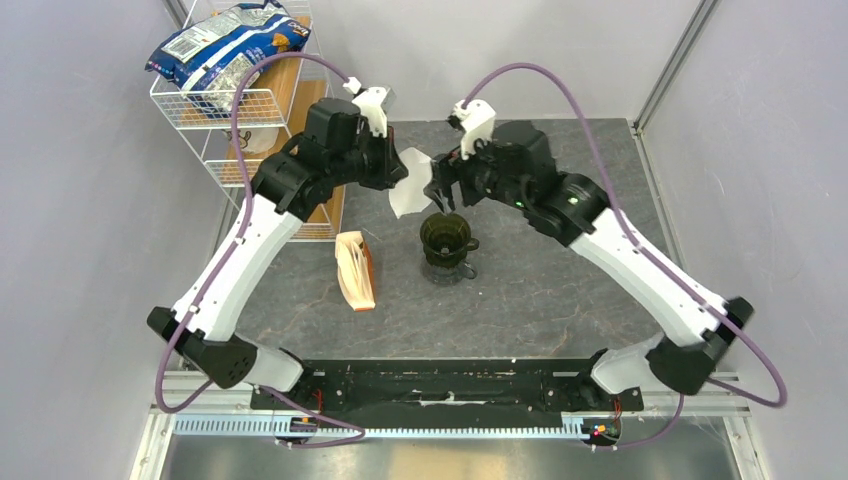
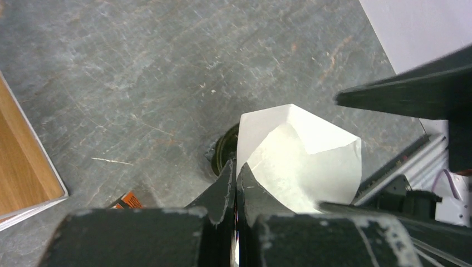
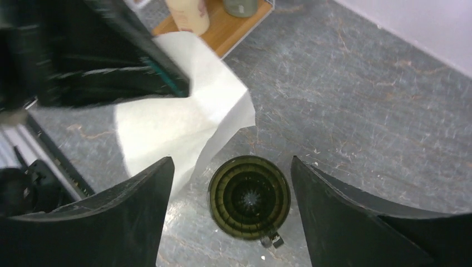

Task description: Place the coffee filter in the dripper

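Note:
The dark olive-green dripper [image 1: 445, 240] stands upright on a clear glass server on the grey table, empty, seen from above in the right wrist view [image 3: 249, 196]. My left gripper [image 1: 402, 173] is shut on the white paper coffee filter [image 1: 412, 186], holding it in the air up and left of the dripper; the filter's fold shows partly opened in the left wrist view [image 2: 300, 158], with the dripper's rim [image 2: 224, 150] just behind it. My right gripper [image 1: 440, 190] is open and empty, above the dripper, its fingers [image 3: 139, 206] either side of it. The filter [image 3: 183, 119] hangs beside its left finger.
A tan, orange-edged packet of filters [image 1: 355, 270] lies left of the dripper. A white wire rack [image 1: 240, 100] with a blue bag and wooden shelves stands at the back left. Grey walls close in both sides.

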`<action>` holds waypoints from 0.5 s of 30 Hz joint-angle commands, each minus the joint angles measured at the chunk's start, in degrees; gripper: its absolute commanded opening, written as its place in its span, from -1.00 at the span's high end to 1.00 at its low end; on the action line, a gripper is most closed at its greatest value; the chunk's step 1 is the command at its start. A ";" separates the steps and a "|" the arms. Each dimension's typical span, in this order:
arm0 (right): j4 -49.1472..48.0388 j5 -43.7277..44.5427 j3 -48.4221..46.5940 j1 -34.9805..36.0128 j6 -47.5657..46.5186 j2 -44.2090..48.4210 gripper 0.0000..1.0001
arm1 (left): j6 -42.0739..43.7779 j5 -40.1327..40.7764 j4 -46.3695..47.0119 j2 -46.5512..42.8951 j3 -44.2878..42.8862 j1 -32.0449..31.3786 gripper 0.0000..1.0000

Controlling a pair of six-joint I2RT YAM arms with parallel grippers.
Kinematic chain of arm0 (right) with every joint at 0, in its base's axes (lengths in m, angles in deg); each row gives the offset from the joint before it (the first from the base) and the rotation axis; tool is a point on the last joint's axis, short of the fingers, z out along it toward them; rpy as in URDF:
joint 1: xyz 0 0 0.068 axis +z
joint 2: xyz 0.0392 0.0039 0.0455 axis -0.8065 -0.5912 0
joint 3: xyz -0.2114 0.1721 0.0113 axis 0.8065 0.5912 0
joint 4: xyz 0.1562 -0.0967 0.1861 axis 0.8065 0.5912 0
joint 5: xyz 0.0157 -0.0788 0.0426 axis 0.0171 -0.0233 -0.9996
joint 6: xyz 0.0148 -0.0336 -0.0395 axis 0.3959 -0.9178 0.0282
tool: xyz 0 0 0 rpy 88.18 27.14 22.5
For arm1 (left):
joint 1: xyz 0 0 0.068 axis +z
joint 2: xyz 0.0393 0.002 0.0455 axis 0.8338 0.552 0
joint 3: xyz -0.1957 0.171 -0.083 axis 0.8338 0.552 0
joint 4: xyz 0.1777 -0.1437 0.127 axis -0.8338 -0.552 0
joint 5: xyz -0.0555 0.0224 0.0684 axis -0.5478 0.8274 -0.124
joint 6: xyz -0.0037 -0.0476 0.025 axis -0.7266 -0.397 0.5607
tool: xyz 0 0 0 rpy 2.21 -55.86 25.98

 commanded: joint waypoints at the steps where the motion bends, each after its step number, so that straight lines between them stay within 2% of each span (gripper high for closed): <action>1: 2.86 -9.08 0.83 -1.35 -4.93 10.16 -0.75 | 3.18 -7.14 -11.95 4.83 -7.16 -0.30 0.95; 6: 7.83 -13.77 2.57 -6.11 -4.61 15.39 -0.84 | 5.29 -9.19 -16.59 8.98 -9.13 -0.60 0.96; 15: 8.95 -12.20 5.79 -11.16 -2.82 17.46 -0.85 | 6.58 -7.75 -19.35 16.07 -13.89 -3.90 0.96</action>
